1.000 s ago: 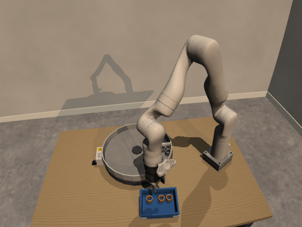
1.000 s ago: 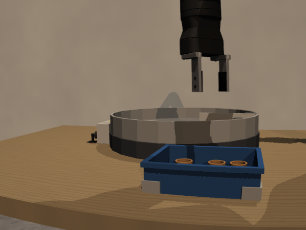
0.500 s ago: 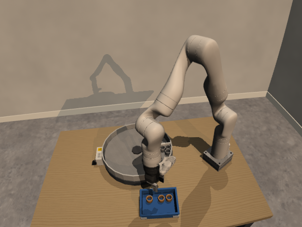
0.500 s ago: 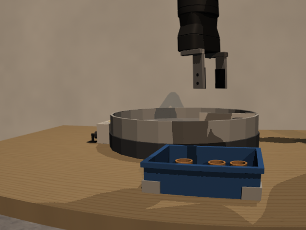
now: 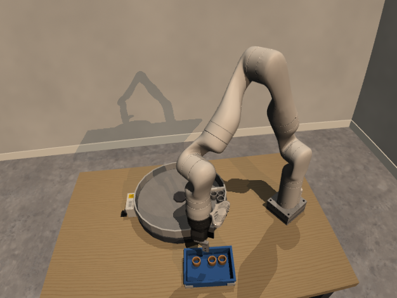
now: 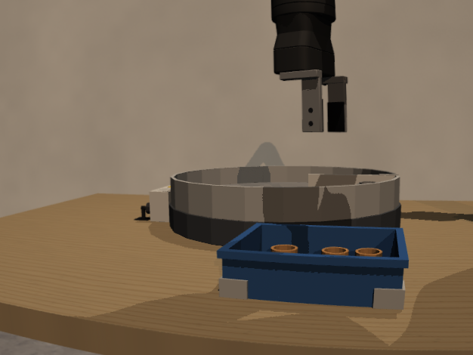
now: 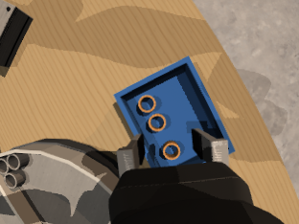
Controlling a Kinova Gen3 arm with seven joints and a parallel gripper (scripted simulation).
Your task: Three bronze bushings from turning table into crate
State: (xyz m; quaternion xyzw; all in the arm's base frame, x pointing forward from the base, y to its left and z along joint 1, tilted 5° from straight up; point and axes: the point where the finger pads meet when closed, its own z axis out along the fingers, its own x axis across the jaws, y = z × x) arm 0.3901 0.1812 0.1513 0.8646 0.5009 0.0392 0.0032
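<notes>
Three bronze bushings (image 5: pixel 195 261) (image 5: pixel 211 260) (image 5: pixel 222 259) stand upright in a row in the blue crate (image 5: pixel 208 265) at the table's front. They also show in the exterior view (image 6: pixel 284 248) (image 6: pixel 335 250) (image 6: pixel 368 251) and in the wrist view (image 7: pixel 148 103) (image 7: pixel 157 123) (image 7: pixel 171 150). My gripper (image 6: pixel 323 128) is open and empty, high above the crate's back edge near the turning table (image 5: pixel 174 201). In the wrist view my fingers stand wide apart. Several grey bushings (image 5: pixel 217 194) sit on the turning table's right side, also in the wrist view (image 7: pixel 11 169).
A small white box (image 5: pixel 130 204) with a yellow label stands at the turning table's left side. The arm's base (image 5: pixel 286 208) is bolted at the table's right.
</notes>
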